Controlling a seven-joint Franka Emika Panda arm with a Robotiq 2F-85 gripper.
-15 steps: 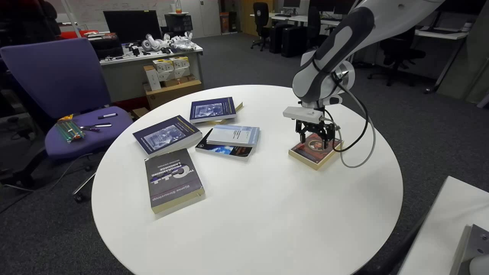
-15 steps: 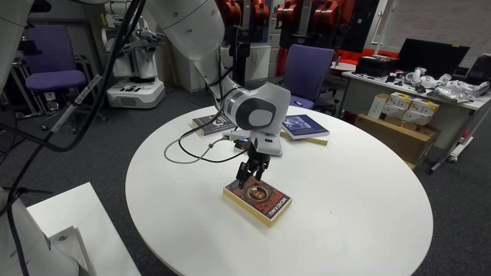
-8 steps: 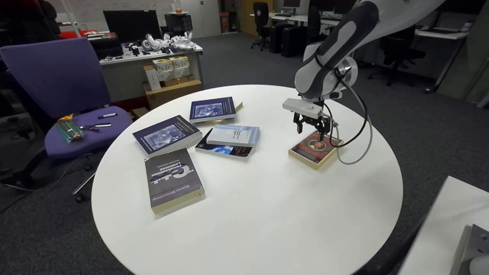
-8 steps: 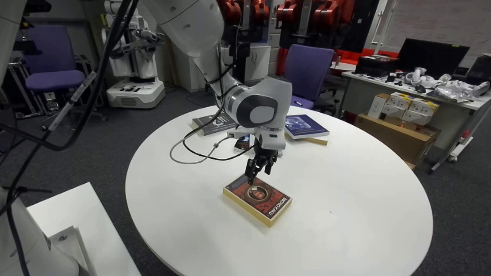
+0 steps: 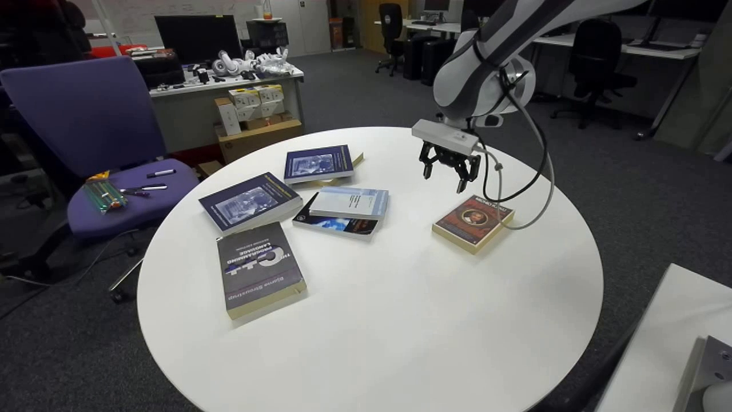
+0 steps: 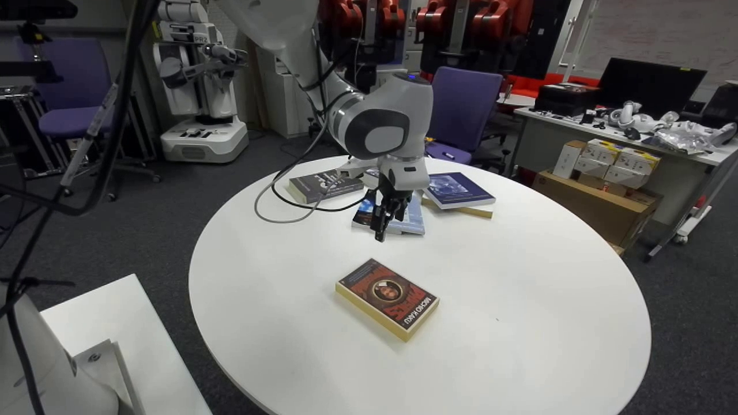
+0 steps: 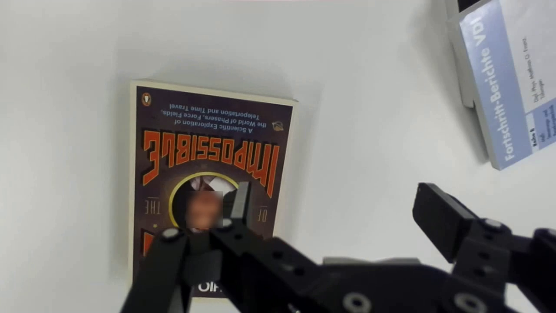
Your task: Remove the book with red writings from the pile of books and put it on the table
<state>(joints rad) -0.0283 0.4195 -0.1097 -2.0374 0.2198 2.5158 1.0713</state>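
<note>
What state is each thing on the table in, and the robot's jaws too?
Red-lettered book: closed, flat on the table.
Jaws: open, holding nothing.
C++ book: closed, cover up.
Navy book by the C++ book: closed, cover up.
Yellow-edged book: mostly hidden.
Other navy book: closed, on the yellow-edged book.
Black book: closed, partly covered.
Pale book: closed, on the black book.

michio kaku paperback (image 5: 472, 223) on round table (image 5: 400, 320)
in an exterior view, fortschritt-berichte volume (image 5: 349, 203) and c++ book (image 5: 262, 269) lie left of it
</note>
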